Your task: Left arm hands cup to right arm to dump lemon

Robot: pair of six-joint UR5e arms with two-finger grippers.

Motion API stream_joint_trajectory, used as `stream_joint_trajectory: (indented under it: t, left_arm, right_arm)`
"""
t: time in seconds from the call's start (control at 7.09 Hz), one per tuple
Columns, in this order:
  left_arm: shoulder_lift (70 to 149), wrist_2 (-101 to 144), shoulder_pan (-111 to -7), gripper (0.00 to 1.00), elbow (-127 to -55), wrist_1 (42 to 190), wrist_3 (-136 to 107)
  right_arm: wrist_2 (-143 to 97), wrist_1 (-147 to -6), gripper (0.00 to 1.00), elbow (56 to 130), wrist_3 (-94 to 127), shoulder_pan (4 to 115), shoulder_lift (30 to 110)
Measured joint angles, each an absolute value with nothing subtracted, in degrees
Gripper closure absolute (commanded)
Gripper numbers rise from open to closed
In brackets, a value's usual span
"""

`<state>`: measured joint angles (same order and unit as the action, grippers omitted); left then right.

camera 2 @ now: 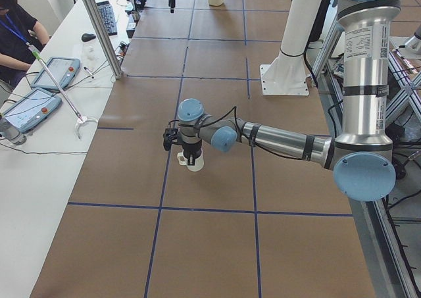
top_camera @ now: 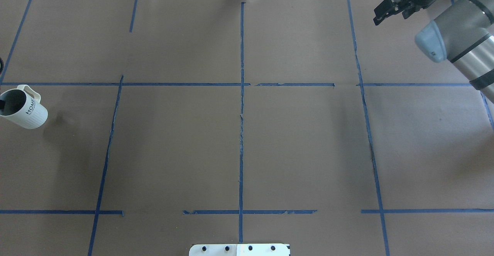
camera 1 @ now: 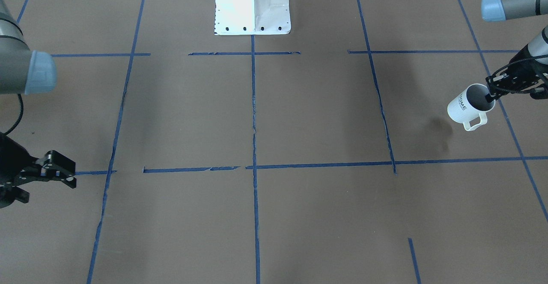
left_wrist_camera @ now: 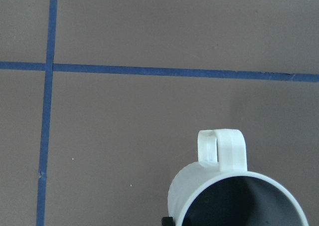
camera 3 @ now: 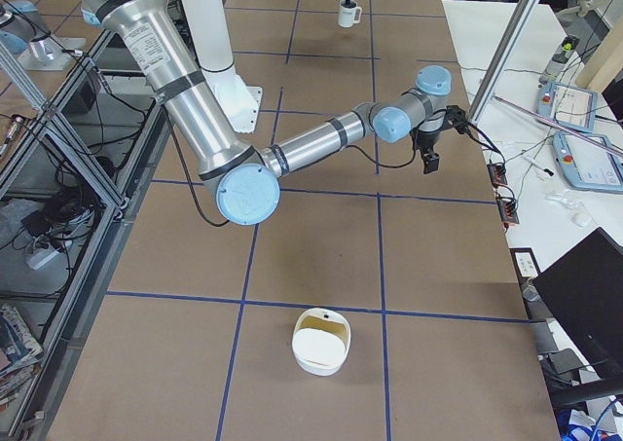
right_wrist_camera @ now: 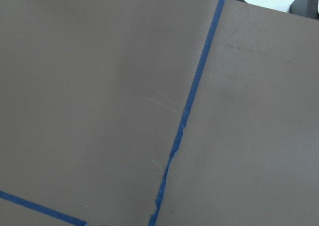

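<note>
The white cup (camera 1: 464, 106) with "HOME" lettering hangs above the table at its left end, with its shadow on the paper below it. My left gripper (camera 1: 489, 95) is shut on the cup's rim, one finger inside the mouth. The cup also shows in the overhead view (top_camera: 24, 109), the exterior left view (camera 2: 195, 161) and the left wrist view (left_wrist_camera: 234, 196), where its grey inside shows no lemon. The lemon is hidden or out of view. My right gripper (camera 1: 72, 174) is open and empty, far off at the table's right end, also in the overhead view (top_camera: 389, 14).
A white container (camera 3: 321, 342) stands on the table at the robot's right end. The white robot pedestal (camera 1: 252, 5) sits mid-table at the robot's edge. Blue tape lines grid the brown paper. An operator (camera 2: 16, 28) with tablets sits at the side bench.
</note>
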<state>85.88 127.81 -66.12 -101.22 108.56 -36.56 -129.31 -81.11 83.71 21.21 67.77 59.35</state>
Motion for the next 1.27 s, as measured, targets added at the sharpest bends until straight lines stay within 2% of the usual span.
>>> stream_joint_trajectory:
  t: [0.28, 0.42, 0.56, 0.71, 1.27]
  left_arm:
    - [86.0, 127.9, -64.7, 0.99, -99.7, 109.8, -36.8]
    - [86.1, 127.9, -63.9, 0.92, -99.6, 110.0, -37.3]
    - [86.3, 127.9, -63.3, 0.58, -99.5, 110.1, -37.9]
    - [86.4, 128.0, -62.9, 0.01, -99.5, 110.2, -38.0]
    - [86.2, 130.1, -63.2, 0.00, -100.4, 110.9, -32.7]
  right_arm:
    - [-130.6, -84.0, 0.00, 84.9, 16.5, 70.1, 60.8]
    - [-130.7, -84.3, 0.00, 85.6, 15.1, 70.6, 61.7]
    - [-130.8, -84.4, 0.00, 86.0, 14.2, 70.8, 62.4]
    - [-130.8, -84.4, 0.00, 86.2, 13.7, 71.1, 62.8]
    - [-130.1, -84.5, 0.00, 88.3, 12.7, 73.2, 69.1]
